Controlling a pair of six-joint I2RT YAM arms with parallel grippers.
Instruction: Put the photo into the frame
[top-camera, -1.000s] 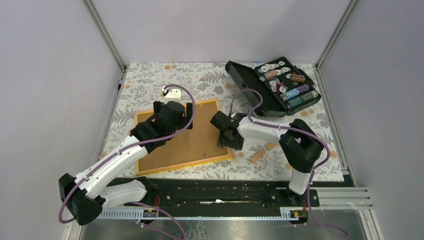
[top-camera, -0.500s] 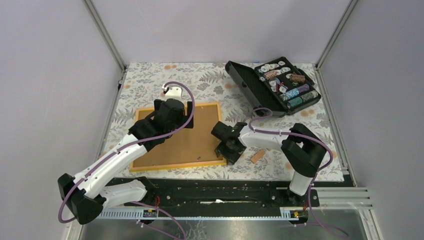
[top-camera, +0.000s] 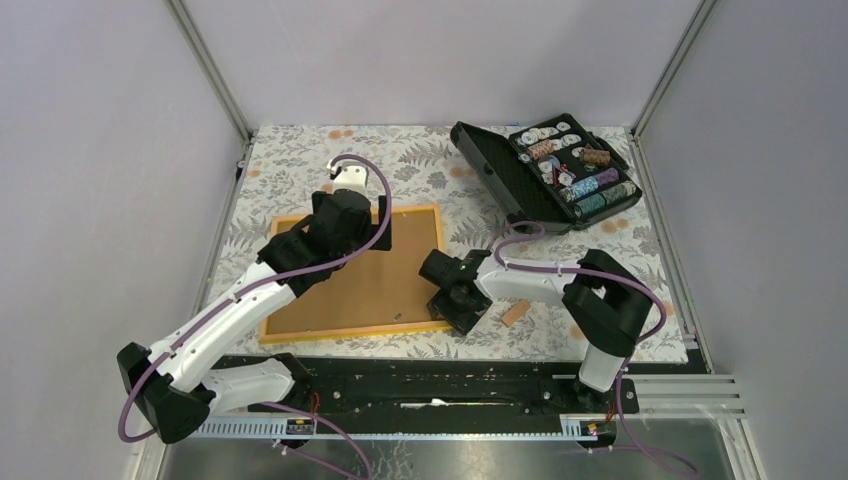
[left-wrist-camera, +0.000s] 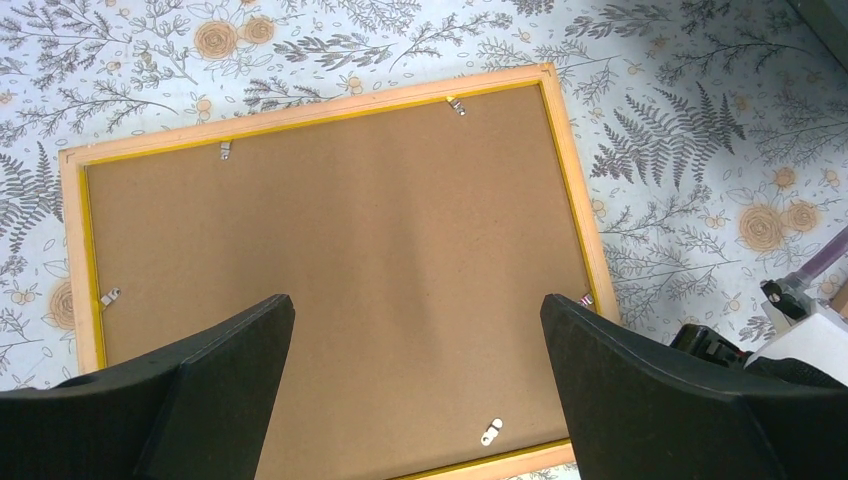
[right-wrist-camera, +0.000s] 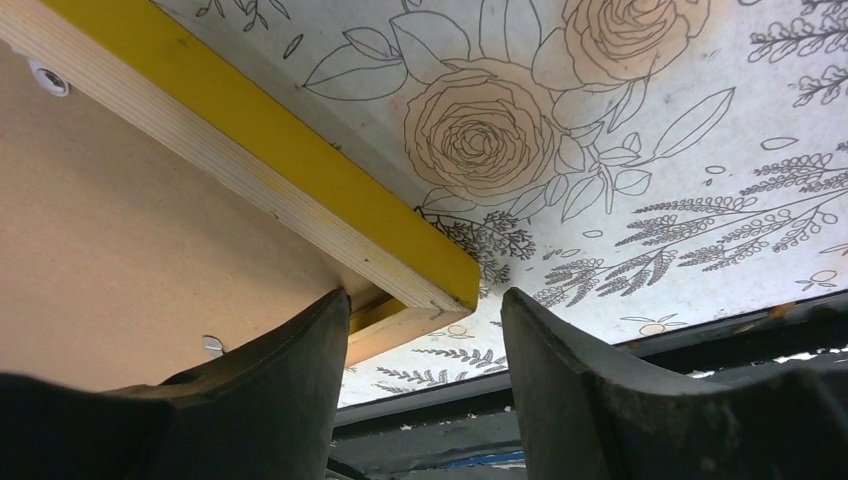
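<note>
Near the table's (top-camera: 290, 160) front edge, the right gripper (right-wrist-camera: 425, 305) sits jaws apart astride the near right corner of the frame (top-camera: 380, 280), which lies back up left of centre; the left gripper (left-wrist-camera: 415, 300) hovers above it, jaws wide; a black chip case (top-camera: 520, 185) stands at the far right corner

Frame (top-camera: 385, 285) turned squarer
Right gripper (top-camera: 457, 308) at its near-right corner moved toward the bases, swinging that corner nearer

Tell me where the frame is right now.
Top view: the frame lies back-up on the floral cloth, left of centre, below the left gripper, with the right gripper at its near right corner.
</note>
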